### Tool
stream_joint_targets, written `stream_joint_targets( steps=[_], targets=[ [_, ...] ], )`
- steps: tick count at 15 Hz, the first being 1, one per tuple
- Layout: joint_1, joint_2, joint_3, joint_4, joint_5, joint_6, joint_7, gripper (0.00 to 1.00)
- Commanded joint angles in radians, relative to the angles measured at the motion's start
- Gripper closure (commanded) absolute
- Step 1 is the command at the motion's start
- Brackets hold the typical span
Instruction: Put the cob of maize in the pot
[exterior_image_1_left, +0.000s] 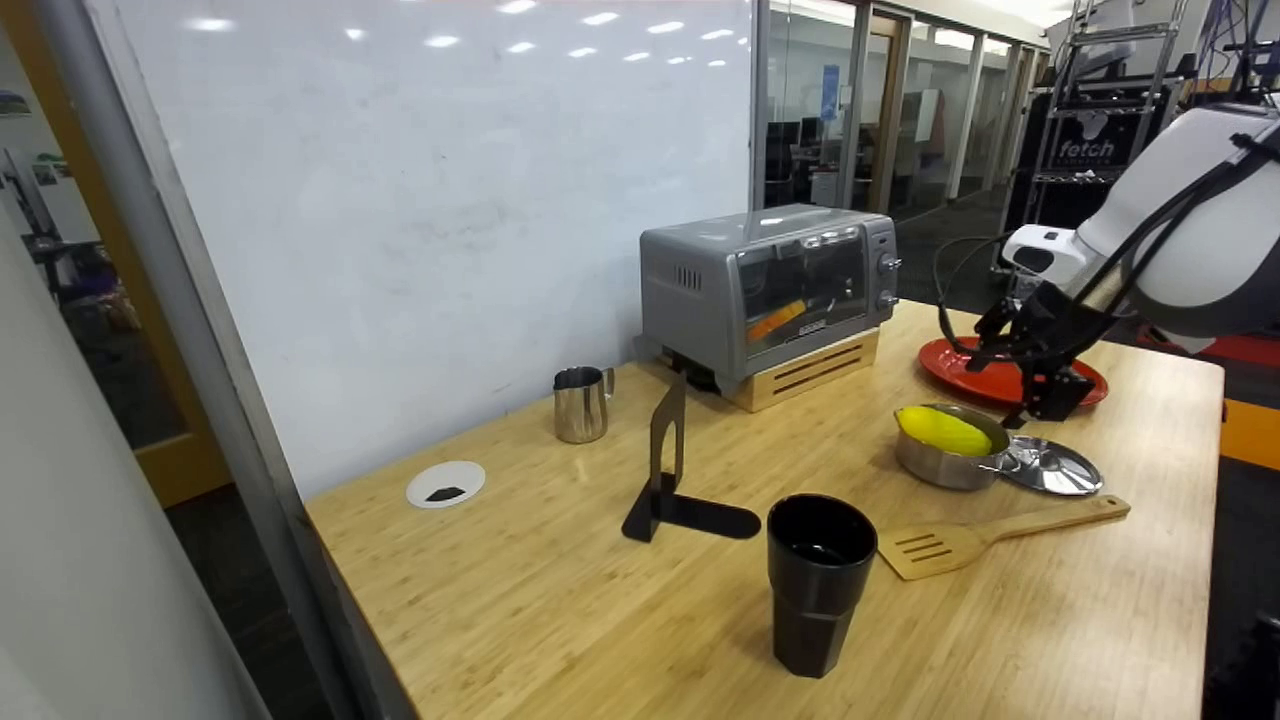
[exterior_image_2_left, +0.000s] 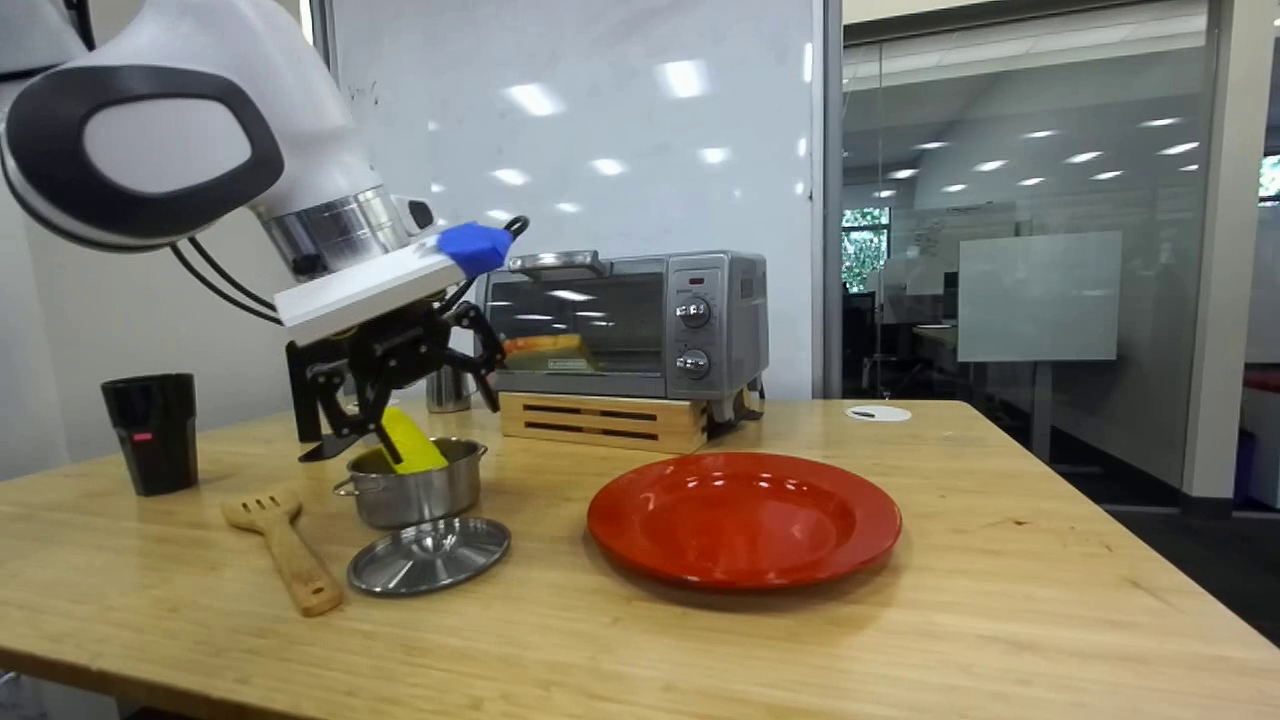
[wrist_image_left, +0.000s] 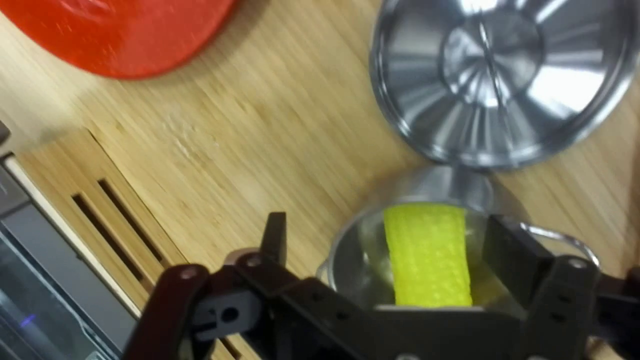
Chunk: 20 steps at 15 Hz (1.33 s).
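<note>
The yellow cob of maize (exterior_image_1_left: 943, 430) lies tilted in the silver pot (exterior_image_1_left: 945, 468), its upper end above the rim. In an exterior view the cob (exterior_image_2_left: 412, 442) leans up out of the pot (exterior_image_2_left: 415, 498). In the wrist view the cob (wrist_image_left: 427, 255) sits inside the pot (wrist_image_left: 432, 186), its near end hidden by the gripper body. My gripper (wrist_image_left: 390, 242) is open, fingers wide apart with gaps on both sides of the cob. In an exterior view the gripper (exterior_image_2_left: 443, 432) hovers just above the pot.
A metal lid (exterior_image_2_left: 430, 556) lies beside the pot, near a wooden spatula (exterior_image_2_left: 290, 555). A red plate (exterior_image_2_left: 745, 520) stands nearby. A toaster oven (exterior_image_1_left: 770, 290) is on a wooden base. A black cup (exterior_image_1_left: 818, 585), black stand (exterior_image_1_left: 665, 500) and steel cup (exterior_image_1_left: 582, 405) stand farther off.
</note>
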Motion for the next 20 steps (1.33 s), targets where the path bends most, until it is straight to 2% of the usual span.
stream_joint_targets(
  steps=[1, 2, 4, 10, 12, 15, 17, 18, 20],
  targets=[
    [-0.061, -0.005, 0.000, 0.011, -0.082, -0.032, 0.031, 0.00],
    [-0.118, -0.017, 0.001, 0.027, -0.144, -0.074, 0.051, 0.00],
    [-0.167, -0.042, 0.001, 0.043, -0.176, -0.116, 0.052, 0.00],
    [-0.167, -0.051, 0.016, 0.043, -0.176, -0.124, 0.055, 0.00],
    [-0.128, -0.096, 0.009, 0.033, -0.098, -0.132, 0.012, 0.00],
    [-0.060, -0.207, 0.001, 0.051, 0.018, -0.251, -0.043, 0.00],
    [-0.042, -0.266, 0.003, 0.081, 0.037, -0.360, -0.039, 0.00],
    [0.022, -0.290, -0.063, 0.100, -0.018, -0.417, 0.012, 0.00],
    [0.044, -0.313, -0.082, 0.152, -0.030, -0.542, 0.049, 0.00]
  ],
)
